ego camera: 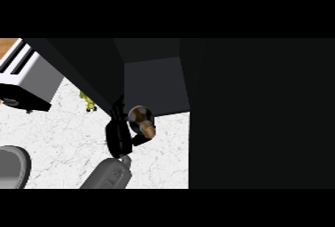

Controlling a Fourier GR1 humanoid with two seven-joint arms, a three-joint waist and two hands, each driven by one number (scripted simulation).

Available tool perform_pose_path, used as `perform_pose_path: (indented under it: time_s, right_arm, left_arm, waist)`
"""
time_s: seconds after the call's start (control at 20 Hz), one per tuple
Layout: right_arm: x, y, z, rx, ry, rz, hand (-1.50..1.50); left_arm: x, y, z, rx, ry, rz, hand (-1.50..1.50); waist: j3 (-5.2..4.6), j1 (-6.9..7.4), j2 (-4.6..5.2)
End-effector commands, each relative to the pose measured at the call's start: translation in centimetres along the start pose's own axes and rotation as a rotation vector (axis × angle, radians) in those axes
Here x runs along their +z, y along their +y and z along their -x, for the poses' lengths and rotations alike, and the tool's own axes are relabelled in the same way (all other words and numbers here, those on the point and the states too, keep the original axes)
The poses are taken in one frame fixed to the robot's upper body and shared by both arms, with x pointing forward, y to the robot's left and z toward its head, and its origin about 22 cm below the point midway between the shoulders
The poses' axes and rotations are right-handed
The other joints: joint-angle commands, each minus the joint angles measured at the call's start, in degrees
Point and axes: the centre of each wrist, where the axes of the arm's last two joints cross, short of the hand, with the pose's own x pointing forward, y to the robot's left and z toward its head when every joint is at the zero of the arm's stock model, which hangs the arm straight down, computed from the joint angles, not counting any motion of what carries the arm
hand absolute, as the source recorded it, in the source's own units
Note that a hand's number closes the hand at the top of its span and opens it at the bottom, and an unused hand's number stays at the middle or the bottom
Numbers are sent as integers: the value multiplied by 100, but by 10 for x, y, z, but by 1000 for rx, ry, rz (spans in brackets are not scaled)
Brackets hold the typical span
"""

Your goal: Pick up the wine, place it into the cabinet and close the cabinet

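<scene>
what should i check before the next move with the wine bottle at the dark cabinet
1. Grasp: the black left hand is curled round the brown wine bottle. Ok.
2. Bottle position: it sits at the front edge of the dark cabinet opening, not yet on the shelf. Not ok.
3. Cabinet open: the dark door panel stands swung out at the right. Ok.
4. Shelf free inside: interior too dark. Cannot tell.
5. Right hand: not in view. Cannot tell.
</scene>
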Motion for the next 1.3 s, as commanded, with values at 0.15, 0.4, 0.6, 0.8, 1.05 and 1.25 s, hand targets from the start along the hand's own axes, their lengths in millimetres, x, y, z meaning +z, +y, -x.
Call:
perform_pose_path:
  time_s: [0.15,0.4,0.6,0.8,1.05,1.25]
  right_arm:
    - [4,0,-11,-26,-13,7,-150]
    - [5,0,-10,-35,-10,15,-150]
    - [3,-1,-14,-35,-30,3,-150]
    - [12,1,-22,-26,-27,4,-150]
    - [6,2,-17,-48,-16,12,-150]
    - [10,5,-23,-36,-11,26,-150]
  left_arm:
    - [-63,-17,-75,-85,-68,93,-150]
    - [-79,-20,-109,-84,-62,126,-150]
    - [-96,-16,-138,13,-94,116,-150]
    - [-105,-11,-139,112,-127,114,-150]
    - [-103,-12,-138,214,-143,80,-150]
    - [-102,-11,-130,301,-167,55,-150]
  waist:
    - [-75,-7,76]
    - [-91,120,76]
    - [-100,119,120]
    - [-102,137,99]
    - [-102,157,94]
    - [-101,304,55]
